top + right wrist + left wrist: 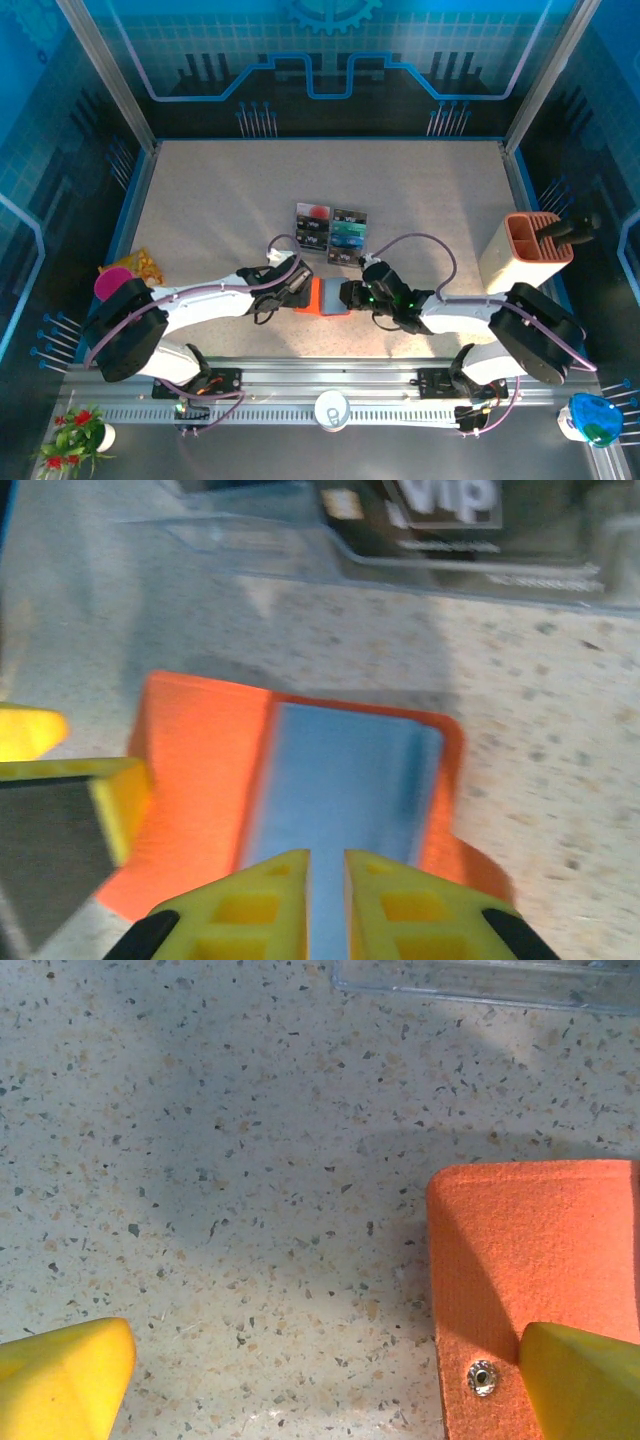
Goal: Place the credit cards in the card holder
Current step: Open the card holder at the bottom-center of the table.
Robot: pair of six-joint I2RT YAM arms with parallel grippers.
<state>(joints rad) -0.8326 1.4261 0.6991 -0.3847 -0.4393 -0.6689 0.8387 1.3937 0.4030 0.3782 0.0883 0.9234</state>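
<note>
My right tool (327,865) is part open over the card holder's blue pocket, my left tool (325,1380) gapes open at its snap flap, and the credit cards (332,235) lie just beyond the holder, so I'd reach with the left.

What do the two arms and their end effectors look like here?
The left arm and right arm have white shells, black joints and looping lilac cables. The left end effector and right end effector have yellow wedge fingers; the right's show square cut-outs.
</note>
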